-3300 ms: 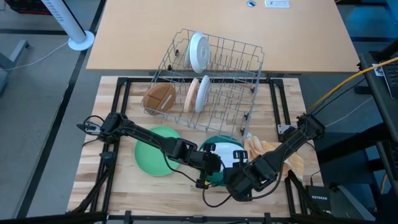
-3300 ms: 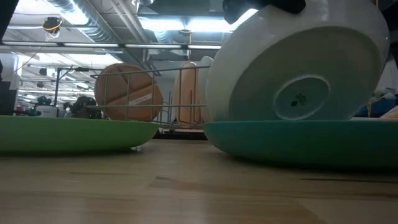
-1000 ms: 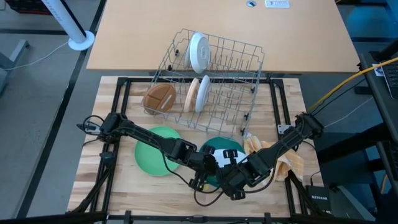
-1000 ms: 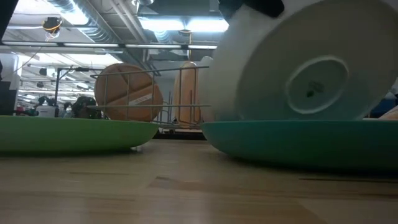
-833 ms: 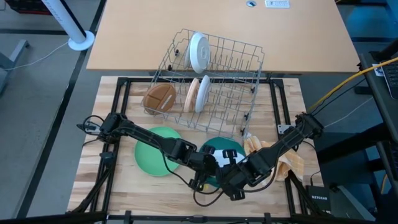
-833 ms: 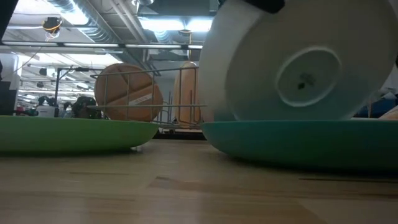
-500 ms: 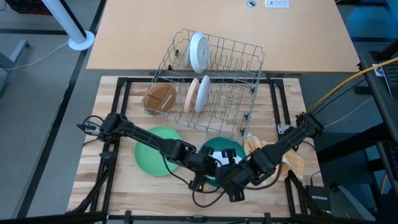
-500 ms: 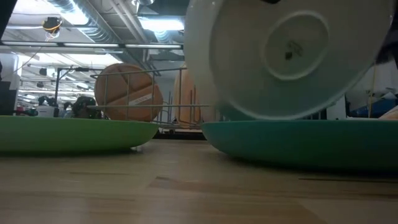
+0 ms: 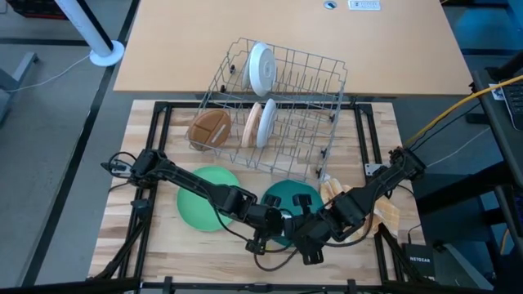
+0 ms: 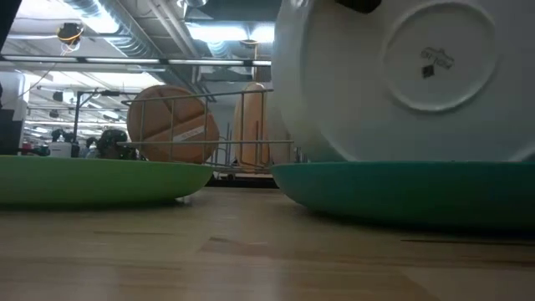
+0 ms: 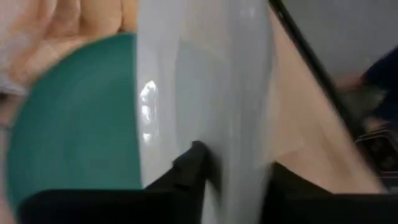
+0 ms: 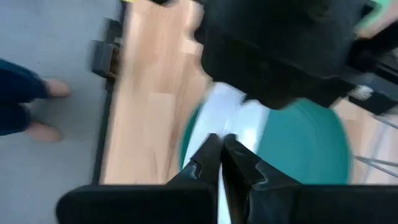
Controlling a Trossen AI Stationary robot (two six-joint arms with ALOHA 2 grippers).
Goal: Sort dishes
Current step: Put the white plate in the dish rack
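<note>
While both grippers crowd it, white plate (image 10: 401,79) stands above teal plate (image 10: 401,191).

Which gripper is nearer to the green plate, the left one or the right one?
Left. The left gripper sits just beside the green plate, at the white plate; the right gripper is farther, over the teal plate.

White plate (image 10: 401,84), upper rim cropped.
</note>
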